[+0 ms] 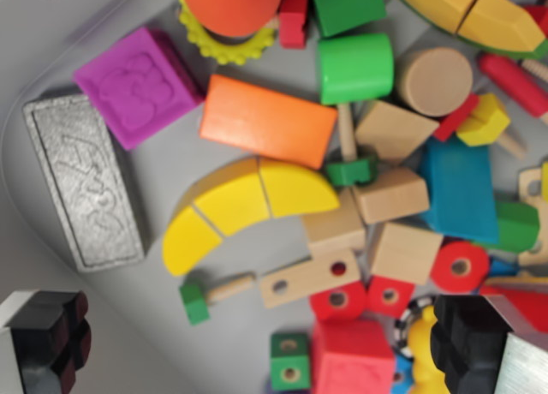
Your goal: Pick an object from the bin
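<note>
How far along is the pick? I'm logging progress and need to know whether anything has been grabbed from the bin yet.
Nothing looks picked yet. The gripper hangs open above the bin, with nothing between its fingers. It is roughly over the yellow arch and the perforated wooden bar. Still left: descend, close on one piece, lift it out.

One magenta block (139, 86), one grey block (84, 182), one orange block (267, 120), one green cylinder (356, 68).

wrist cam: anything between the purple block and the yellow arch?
In the wrist view, only bare grey bin floor separates the purple block from the yellow arch; the orange block sits just beside.
</note>
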Robot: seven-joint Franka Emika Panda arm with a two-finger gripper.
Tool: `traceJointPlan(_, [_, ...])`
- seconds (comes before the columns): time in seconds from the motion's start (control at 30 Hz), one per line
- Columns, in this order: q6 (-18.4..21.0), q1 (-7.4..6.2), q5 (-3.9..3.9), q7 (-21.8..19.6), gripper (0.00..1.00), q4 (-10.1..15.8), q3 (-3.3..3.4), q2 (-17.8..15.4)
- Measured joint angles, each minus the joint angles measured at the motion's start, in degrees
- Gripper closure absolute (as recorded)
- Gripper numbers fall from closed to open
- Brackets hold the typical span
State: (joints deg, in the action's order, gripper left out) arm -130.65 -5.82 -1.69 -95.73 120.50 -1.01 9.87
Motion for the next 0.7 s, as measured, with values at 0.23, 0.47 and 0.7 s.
traceJointPlan(0.23, [-1.7, -0.97, 0.0, -6.16, 0.0, 0.73, 0.0, 1.17])
traceJointPlan(0.47, [-3.33, -1.91, 0.05, -12.19, 0.0, 1.21, 0.0, 2.42])
traceJointPlan(0.7, [-5.13, -2.92, 0.16, -18.62, 0.0, 1.63, 0.0, 3.85])
